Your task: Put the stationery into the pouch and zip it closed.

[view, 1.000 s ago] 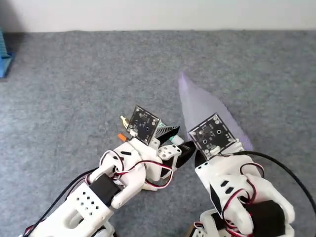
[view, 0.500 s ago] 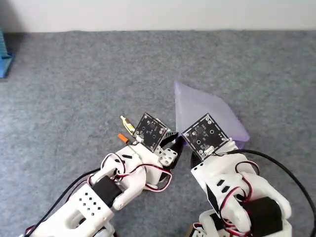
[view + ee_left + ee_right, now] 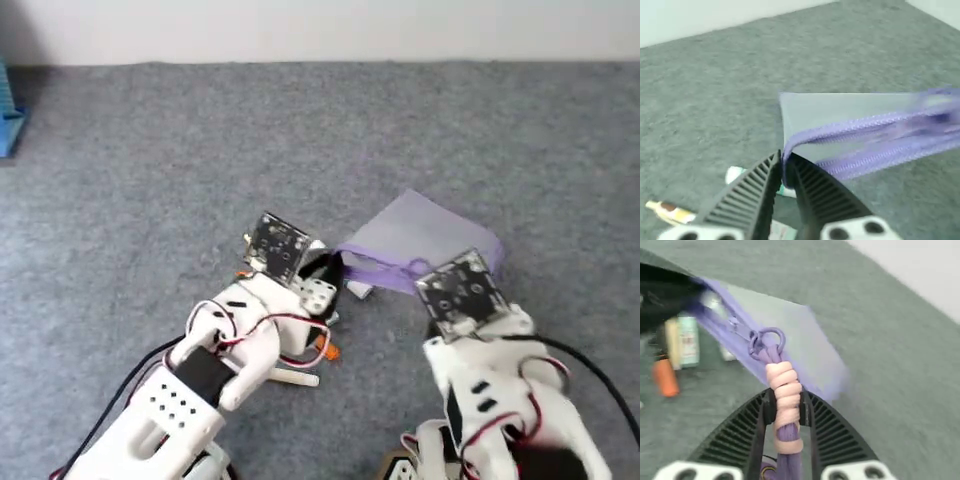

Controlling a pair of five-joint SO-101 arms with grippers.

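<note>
The lilac pouch [image 3: 432, 228] lies on the grey carpet between both arms, its zipper [image 3: 875, 134] stretched between them. My left gripper [image 3: 785, 164] is shut on the zipper end at the pouch's corner [image 3: 340, 262]. My right gripper [image 3: 785, 401] is shut on the pink and lilac cord of the zip pull [image 3: 783, 385], at the opposite end of the zipper. Loose stationery lies outside the pouch beside the left arm: an orange item [image 3: 322, 347], a white stick [image 3: 290, 377], a green and white tube [image 3: 735, 176] and a yellow-tipped piece [image 3: 667, 212].
Grey carpet [image 3: 150, 170] covers the table up to a white wall at the back. A blue object [image 3: 8, 120] sits at the far left edge. Open carpet lies to the left and behind the pouch.
The pouch has dropped from standing up to lying flatter. My right arm has drawn back to the right with the zip pull, and my left arm has shifted left, uncovering the orange item and white stick.
</note>
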